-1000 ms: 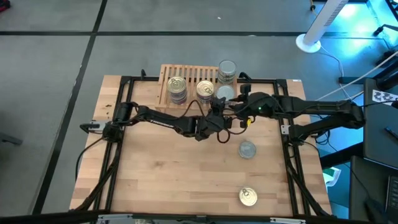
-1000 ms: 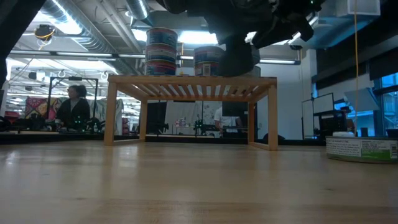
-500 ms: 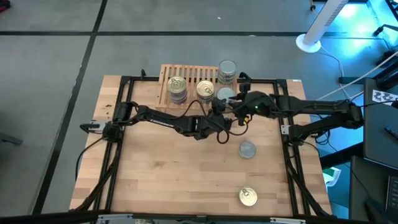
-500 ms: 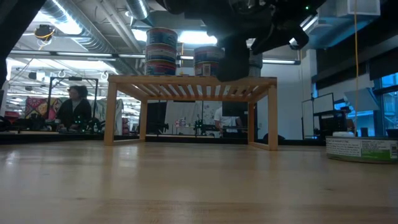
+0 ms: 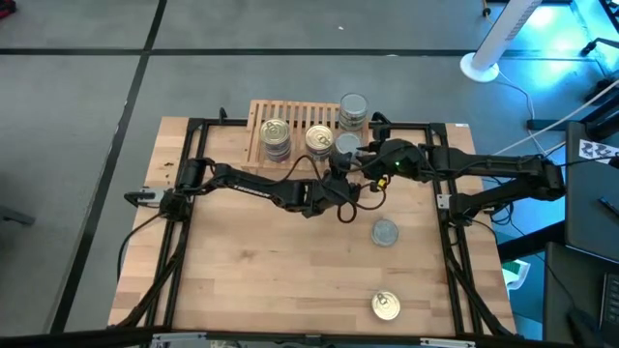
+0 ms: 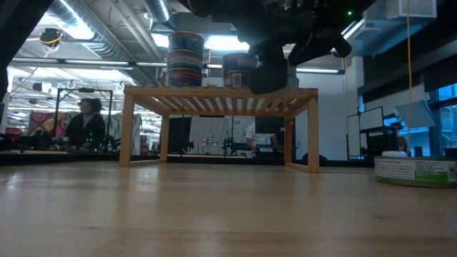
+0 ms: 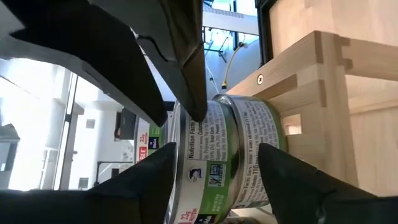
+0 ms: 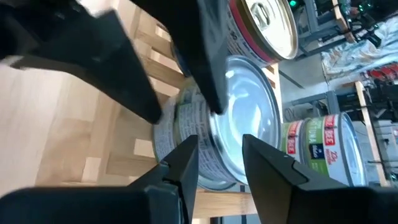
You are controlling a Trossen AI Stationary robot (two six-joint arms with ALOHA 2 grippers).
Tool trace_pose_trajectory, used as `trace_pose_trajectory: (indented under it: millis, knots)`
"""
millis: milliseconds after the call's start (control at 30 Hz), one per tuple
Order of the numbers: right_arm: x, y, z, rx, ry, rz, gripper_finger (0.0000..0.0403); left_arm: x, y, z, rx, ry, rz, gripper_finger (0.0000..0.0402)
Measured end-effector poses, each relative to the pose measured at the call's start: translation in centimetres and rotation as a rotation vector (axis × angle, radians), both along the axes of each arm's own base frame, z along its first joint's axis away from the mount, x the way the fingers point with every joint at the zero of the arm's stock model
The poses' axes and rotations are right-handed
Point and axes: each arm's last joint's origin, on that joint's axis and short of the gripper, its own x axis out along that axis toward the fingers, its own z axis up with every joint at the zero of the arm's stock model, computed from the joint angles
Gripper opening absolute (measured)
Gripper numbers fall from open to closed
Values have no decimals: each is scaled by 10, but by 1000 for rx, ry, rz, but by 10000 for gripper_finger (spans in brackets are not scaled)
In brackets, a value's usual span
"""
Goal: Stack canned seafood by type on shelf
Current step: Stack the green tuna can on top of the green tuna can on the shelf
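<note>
The shelf (image 5: 295,116) stands at the table's far edge. It carries a gold-lidded stack (image 5: 276,135), a second gold-lidded can (image 5: 319,140) and a tall silver-lidded stack (image 5: 353,108). At its right near corner a silver-lidded can (image 5: 345,145) sits on a like can (image 7: 255,143). My left gripper (image 7: 214,155) is open, its fingers standing either side of that top can without touching it. My right gripper (image 8: 217,146) reaches it from the right and is shut on it. My right gripper holds the top silver-lidded can between its two fingers. One finger lies over the lid (image 8: 249,124), and the other is at the wall's lower edge (image 8: 189,134), where it meets the can beneath. The fingers slant down from the table's right. The can stands upright on the lower can.
A silver-lidded can (image 5: 384,232) lies on the tabletop right of centre. A gold-lidded one (image 5: 385,305) lies near the front edge. Both arms cross in front of the shelf. The left half of the table is bare wood.
My left gripper has tipped a little at the wrist. The dark mass of the grippers has settled slightly lower against the shelf top. The silver-lidded can stays at the shelf's right near corner.
</note>
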Motion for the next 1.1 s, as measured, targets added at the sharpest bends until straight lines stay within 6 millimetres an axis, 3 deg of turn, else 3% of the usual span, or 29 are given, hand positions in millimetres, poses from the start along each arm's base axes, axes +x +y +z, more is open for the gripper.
trace_pose_trajectory:
  millis: [1100]
  knots:
    - [-13,-2,-7,-37,99,-183,127,-2,-52,1,27,13,-107,225]
